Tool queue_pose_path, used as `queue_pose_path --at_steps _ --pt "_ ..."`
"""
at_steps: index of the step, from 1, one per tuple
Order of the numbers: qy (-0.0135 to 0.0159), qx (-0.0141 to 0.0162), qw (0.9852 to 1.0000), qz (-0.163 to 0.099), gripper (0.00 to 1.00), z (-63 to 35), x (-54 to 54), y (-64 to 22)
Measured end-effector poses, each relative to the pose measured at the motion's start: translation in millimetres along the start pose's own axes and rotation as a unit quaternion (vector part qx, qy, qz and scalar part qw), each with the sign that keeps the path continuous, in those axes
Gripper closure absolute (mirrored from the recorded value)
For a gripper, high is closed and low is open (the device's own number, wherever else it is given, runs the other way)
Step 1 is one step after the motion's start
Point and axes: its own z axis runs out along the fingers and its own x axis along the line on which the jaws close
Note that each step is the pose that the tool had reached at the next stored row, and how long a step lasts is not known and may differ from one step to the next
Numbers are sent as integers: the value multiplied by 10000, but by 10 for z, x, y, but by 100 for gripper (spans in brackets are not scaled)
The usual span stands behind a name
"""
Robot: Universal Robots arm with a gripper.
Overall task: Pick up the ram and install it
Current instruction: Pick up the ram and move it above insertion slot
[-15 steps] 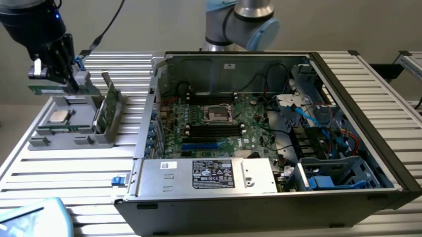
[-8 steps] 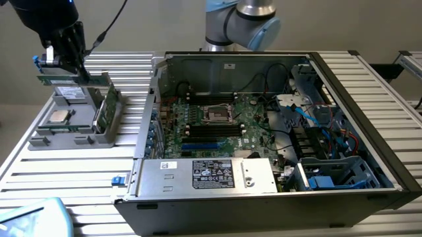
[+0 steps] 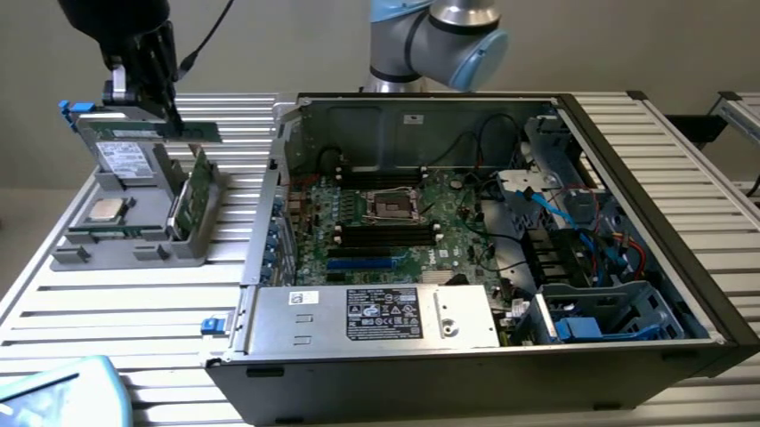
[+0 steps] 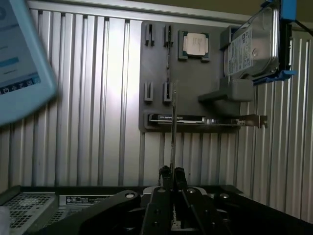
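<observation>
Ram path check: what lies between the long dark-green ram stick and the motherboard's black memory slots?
Exterior view: the case's grey metal wall, between ram and slots.

arm [image 3: 433,36]: silver, pale-blue joint caps | gripper [image 4: 171,172]: black; cable [image 3: 217,25]: black

The ram [image 3: 190,132] above holder [image 3: 77,256] beside case [image 3: 475,382]

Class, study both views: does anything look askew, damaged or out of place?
Nothing stands out. The claw grips the ram squarely above the gray holder; the processor chip and hard drive sit in their seats there.
</observation>
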Motion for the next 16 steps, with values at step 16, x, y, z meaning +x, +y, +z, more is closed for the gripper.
queue_pose_path --at_steps 16 --pt "-20 -126 9999 16 87 -147 133 -490"
